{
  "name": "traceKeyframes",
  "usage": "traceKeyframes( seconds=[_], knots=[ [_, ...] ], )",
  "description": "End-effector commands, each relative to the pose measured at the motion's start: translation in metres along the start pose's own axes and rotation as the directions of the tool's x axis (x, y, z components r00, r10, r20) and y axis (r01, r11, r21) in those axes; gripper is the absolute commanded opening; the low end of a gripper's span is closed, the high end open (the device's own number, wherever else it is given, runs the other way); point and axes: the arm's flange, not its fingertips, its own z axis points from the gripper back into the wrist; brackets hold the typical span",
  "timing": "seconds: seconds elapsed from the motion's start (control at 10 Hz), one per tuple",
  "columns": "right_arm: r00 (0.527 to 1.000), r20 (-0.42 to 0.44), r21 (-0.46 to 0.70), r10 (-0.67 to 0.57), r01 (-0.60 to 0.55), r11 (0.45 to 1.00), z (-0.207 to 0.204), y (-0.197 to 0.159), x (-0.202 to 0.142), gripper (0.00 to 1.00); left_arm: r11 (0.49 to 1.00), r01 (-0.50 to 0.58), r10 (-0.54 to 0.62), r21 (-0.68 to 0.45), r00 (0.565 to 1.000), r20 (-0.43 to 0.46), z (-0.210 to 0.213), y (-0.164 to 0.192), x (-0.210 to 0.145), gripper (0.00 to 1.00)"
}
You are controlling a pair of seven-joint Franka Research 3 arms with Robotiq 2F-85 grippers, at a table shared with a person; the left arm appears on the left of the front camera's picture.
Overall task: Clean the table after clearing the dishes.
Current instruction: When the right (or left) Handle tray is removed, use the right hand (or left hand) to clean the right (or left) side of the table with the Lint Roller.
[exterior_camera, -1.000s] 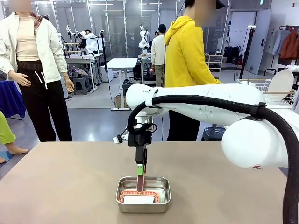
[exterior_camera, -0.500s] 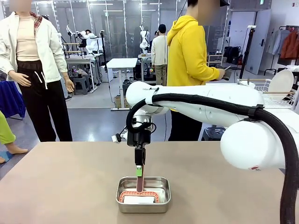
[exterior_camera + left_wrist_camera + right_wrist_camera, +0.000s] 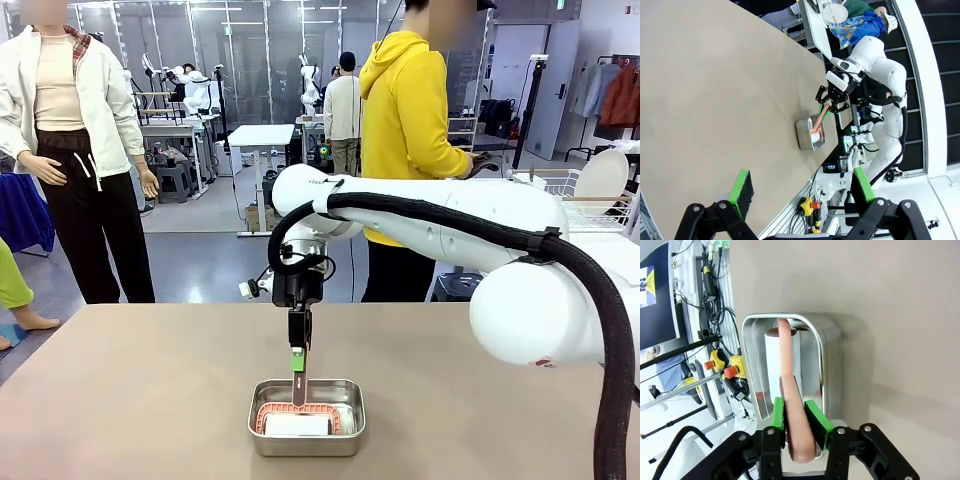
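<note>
Your right gripper (image 3: 298,358) is clamped on the pink handle (image 3: 299,385) of a cleaning tool (image 3: 263,417), directly above the steel pan (image 3: 352,428). The handle stands nearly upright, and the tool's white head (image 3: 297,426) sits inside the pan. The pan rests on the table (image 3: 130,400), near its front edge and about mid-width. Your left gripper (image 3: 802,186) hangs over a bare stretch of the table, well apart from the pan, jaws spread wide with nothing between them. A person (image 3: 405,120) in a yellow hoodie stands beyond the far edge.
</note>
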Motion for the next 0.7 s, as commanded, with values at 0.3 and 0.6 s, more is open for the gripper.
traceKeyframes(
  seconds=[0.3,0.6],
  knots=[
    [0.969,0.067,-0.129,-0.238,0.245,0.961,0.055,0.100,-0.039,0.00,1.000,-0.013,0.013,0.002,1.000,0.002,0.002,-0.005,-0.001,1.00],
    [0.856,0.199,-0.204,-0.476,0.512,0.835,0.073,0.164,-0.100,0.00,1.000,-0.013,0.013,0.002,1.000,0.002,0.002,-0.005,-0.001,1.00]
  ],
)
